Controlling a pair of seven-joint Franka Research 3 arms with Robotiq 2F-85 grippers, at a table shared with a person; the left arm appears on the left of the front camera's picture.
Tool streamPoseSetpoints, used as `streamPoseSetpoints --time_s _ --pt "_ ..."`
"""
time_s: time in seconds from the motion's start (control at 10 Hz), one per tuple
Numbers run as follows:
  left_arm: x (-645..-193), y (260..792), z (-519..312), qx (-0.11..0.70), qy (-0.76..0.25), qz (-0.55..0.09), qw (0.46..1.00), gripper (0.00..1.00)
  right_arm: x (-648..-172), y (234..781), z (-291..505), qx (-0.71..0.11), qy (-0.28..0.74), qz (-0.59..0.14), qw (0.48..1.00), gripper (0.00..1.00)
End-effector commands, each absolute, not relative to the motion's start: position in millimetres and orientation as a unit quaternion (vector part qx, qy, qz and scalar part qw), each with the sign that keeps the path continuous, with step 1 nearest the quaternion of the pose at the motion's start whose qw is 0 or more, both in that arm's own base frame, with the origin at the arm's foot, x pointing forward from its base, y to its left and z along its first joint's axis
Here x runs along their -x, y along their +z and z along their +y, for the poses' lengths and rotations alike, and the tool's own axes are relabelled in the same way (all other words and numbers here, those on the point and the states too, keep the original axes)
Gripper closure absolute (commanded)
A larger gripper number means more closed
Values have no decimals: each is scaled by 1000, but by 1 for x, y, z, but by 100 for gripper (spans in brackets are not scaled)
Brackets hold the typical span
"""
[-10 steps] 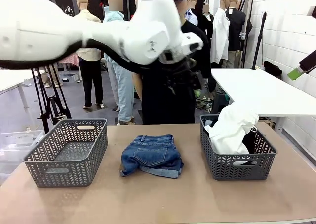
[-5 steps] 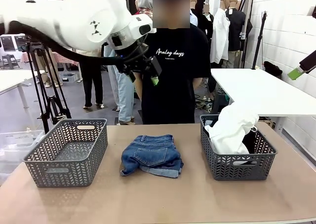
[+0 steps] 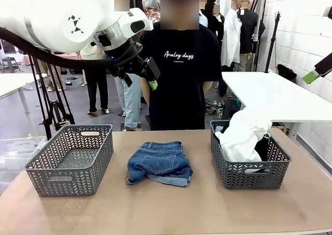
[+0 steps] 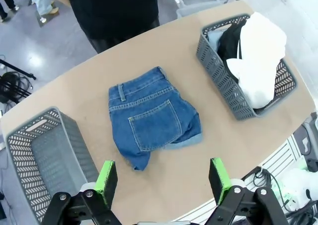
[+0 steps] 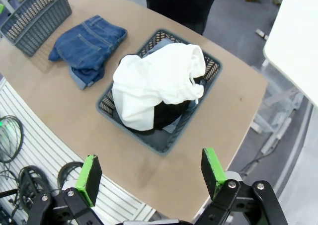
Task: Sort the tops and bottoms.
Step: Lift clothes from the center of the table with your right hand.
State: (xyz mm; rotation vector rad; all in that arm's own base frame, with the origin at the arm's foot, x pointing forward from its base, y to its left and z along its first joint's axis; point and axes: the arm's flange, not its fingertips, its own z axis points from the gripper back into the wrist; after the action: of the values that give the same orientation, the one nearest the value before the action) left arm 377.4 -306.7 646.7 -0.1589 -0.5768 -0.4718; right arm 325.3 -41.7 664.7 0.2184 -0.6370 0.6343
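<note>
The bottoms, folded blue denim shorts, lie at the table's middle, also seen from above and from the right. A white top is heaped in the right grey basket, over a black top under it. My left gripper hangs high above the table's far left-centre, in front of the person. From its wrist camera it stands open with nothing between the fingers, above the shorts. My right gripper is open and empty, high to the right of the right basket.
An empty grey basket stands at the table's left. A person in a black printed T-shirt stands at the far edge. A white table stands behind to the right. Bare tabletop lies in front of the shorts.
My left arm has swung left and back from the middle of the picture, uncovering the person. The shorts, the baskets and the tops have not moved.
</note>
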Motion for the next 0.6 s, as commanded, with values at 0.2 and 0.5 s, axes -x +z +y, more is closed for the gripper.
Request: streamPoseSetpoints --time_s 0.2,0.5 --pt "-377 647 -307 78 -230 -281 928 4 -325 664 -41 -102 306 -303 897 0" --pt "-377 647 -307 78 -230 -281 928 4 -325 665 -42 -105 306 -307 895 0"
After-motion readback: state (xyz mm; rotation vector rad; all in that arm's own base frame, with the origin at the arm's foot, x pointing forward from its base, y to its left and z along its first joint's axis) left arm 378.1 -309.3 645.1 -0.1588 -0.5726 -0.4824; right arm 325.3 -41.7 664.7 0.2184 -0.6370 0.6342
